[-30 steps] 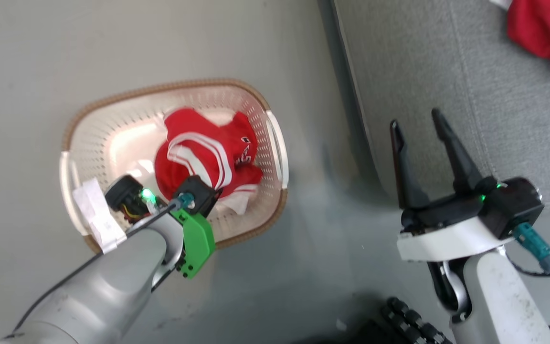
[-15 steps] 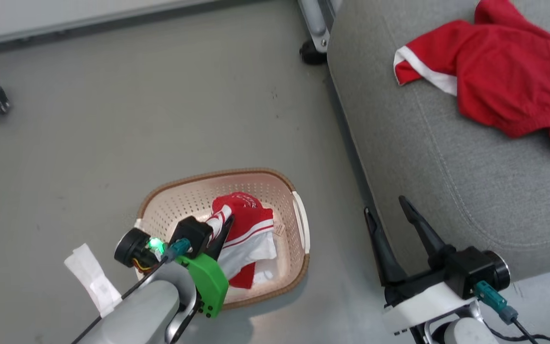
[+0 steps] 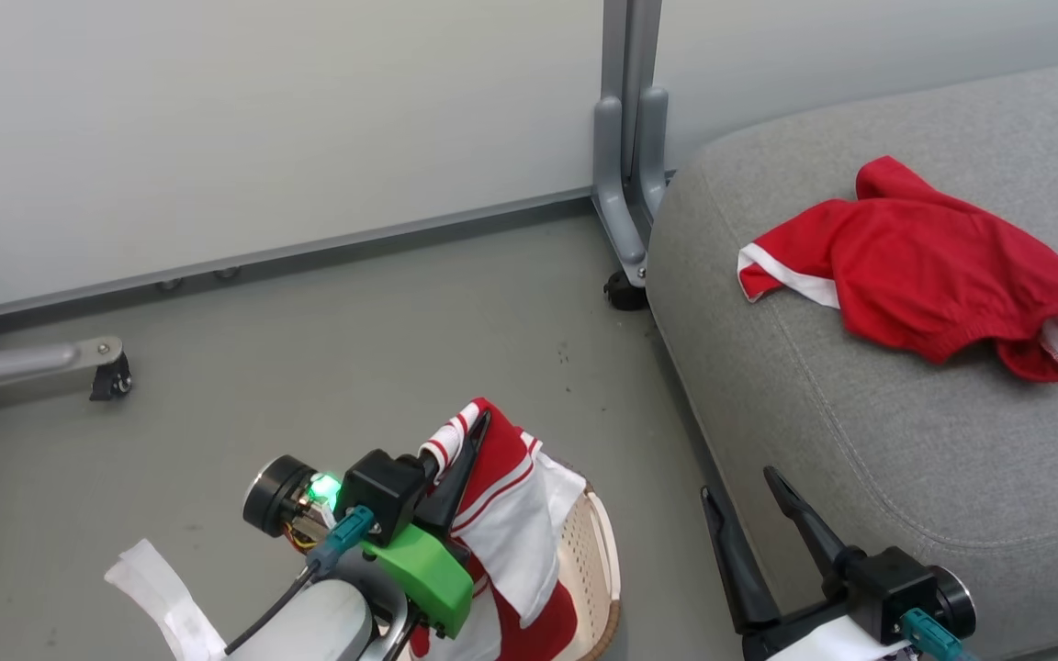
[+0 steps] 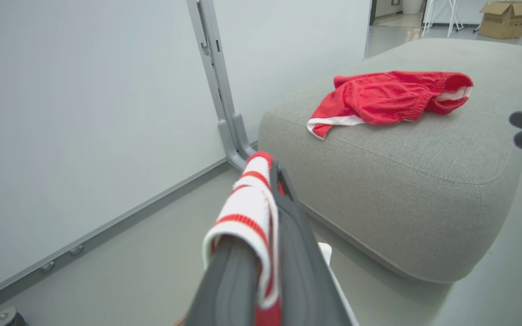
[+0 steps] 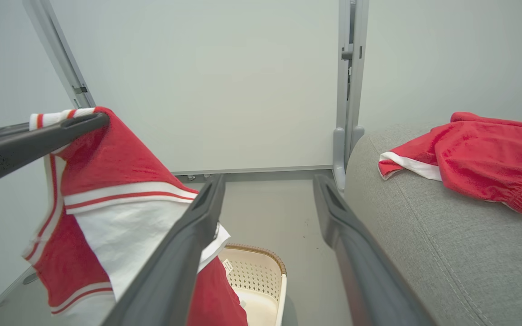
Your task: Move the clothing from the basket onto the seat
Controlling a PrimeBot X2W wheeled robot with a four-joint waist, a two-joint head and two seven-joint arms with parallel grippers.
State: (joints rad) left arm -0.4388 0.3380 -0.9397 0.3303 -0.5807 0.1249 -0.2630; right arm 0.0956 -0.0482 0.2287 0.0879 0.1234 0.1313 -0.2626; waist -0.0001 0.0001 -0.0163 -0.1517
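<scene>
- Lifted up out of the basket since a second earlier, the soft red sports garment with white stripes [image 3: 511, 523] is now seen hanging from the left pincer [image 3: 469, 431] over the small cream perforated plastic basket with a brown woven rim [image 3: 584, 588]. The head camera has been raised as well, so the whole view is shifted.
- The left pincer is clamped tight on a striped fold of this garment, and the rest of the cloth is draped down from the fingers. Whether the hem is inside the basket cannot be told.
- The right pincer [image 3: 738, 485] is held spread wide with nothing between its fingers, low beside the rounded front corner of the large grey fabric-upholstered seat [image 3: 860, 441].
- A second red garment with white trim [image 3: 924, 275] is laid crumpled on the seat top, well back from the near edge, with a broad stretch of upholstery in front of it.
- A strip of grey floor [image 3: 354, 321] is seen between the basket rim and the seat's side.
- A grey metal post [image 3: 625, 138] on a castor is stood at the seat's far corner, against the pale wall panel [image 3: 263, 119].
</scene>
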